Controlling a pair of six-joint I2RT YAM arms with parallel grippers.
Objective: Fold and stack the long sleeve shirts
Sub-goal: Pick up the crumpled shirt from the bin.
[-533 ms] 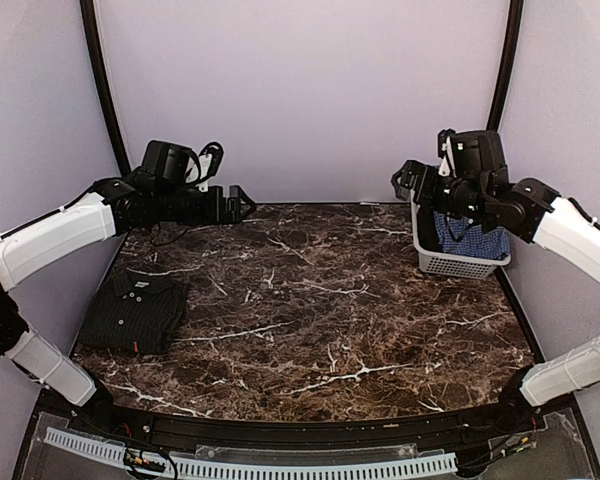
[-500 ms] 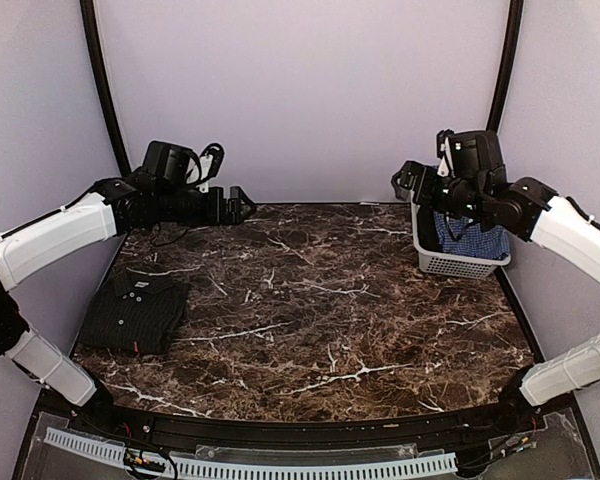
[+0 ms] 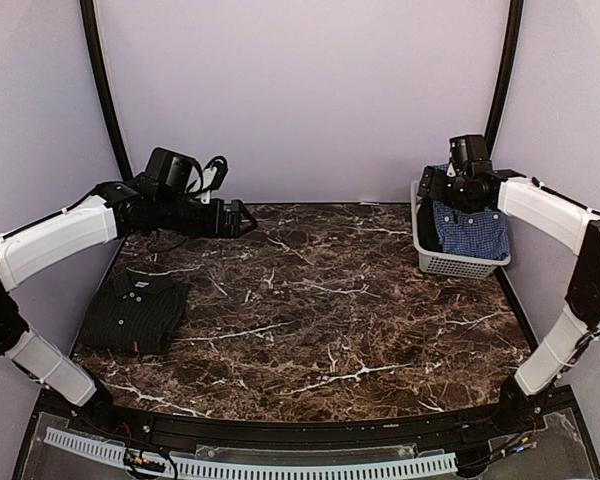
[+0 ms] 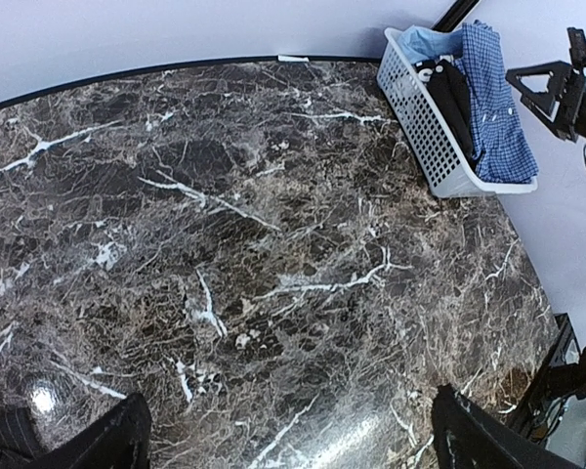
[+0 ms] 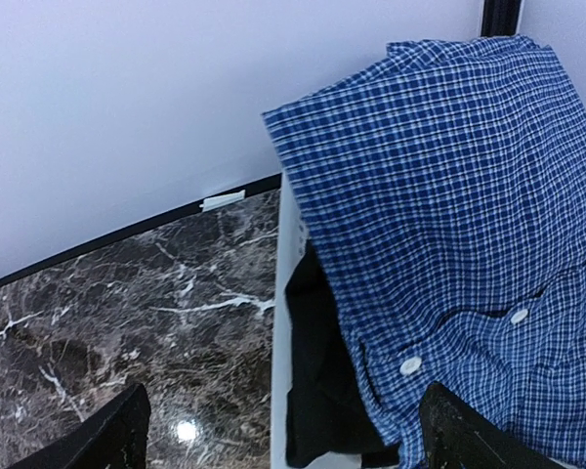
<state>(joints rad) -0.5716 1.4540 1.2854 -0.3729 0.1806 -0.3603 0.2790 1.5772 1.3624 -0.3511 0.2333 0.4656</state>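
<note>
blue checked shirt (image 3: 472,228) heaped in the white basket (image 3: 460,264), dark cloth (image 5: 317,391) tucked beside it; my right pincer (image 5: 288,430) hangs just above, jaws apart. black shirt (image 3: 135,312) lies folded on the table (image 3: 330,300) at left, my left pincer (image 3: 242,218) beyond it, also apart.

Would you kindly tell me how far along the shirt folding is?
Done: one dark shirt lies folded at the left of the table. In hand: nothing; the right gripper hovers open over the basket, the left gripper open above the table. Left: the blue checked shirt, in the basket beside a dark garment, is not yet folded or stacked.
</note>
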